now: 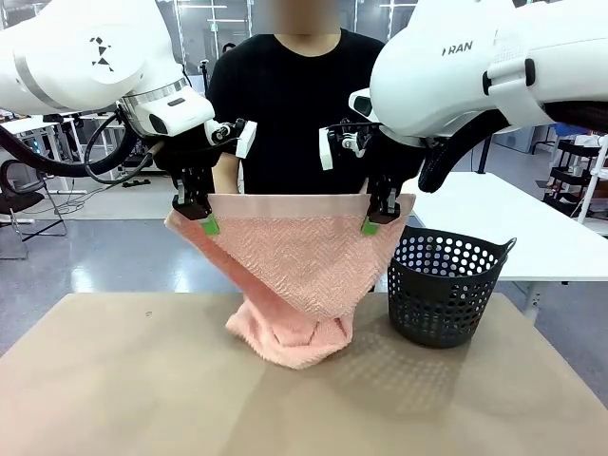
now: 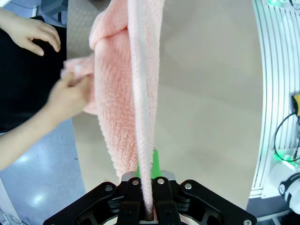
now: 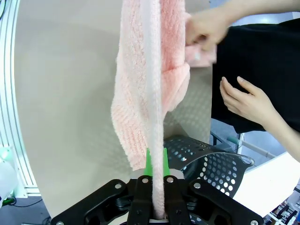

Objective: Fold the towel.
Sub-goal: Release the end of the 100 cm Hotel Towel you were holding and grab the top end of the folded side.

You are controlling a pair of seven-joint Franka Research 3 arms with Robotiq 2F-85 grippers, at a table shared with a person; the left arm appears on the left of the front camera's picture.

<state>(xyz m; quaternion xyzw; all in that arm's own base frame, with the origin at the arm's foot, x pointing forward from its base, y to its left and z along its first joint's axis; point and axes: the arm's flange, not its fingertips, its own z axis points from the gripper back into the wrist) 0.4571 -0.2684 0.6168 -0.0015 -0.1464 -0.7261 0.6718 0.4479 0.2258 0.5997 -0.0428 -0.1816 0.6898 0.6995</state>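
Pinched between green pads, the towel's two top corners sit in clamped claws, left gripper and right gripper, so it hangs between them, lower end bunched on the table by the basket. Light, limp terry that sags where unsupported, I judge: take it at hems and corners, as a person's hand does at a low corner.

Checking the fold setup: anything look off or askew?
The towel sags in a V between the left claw and right claw, its lower end crumpled on the table. A person's hand pinches its far side.
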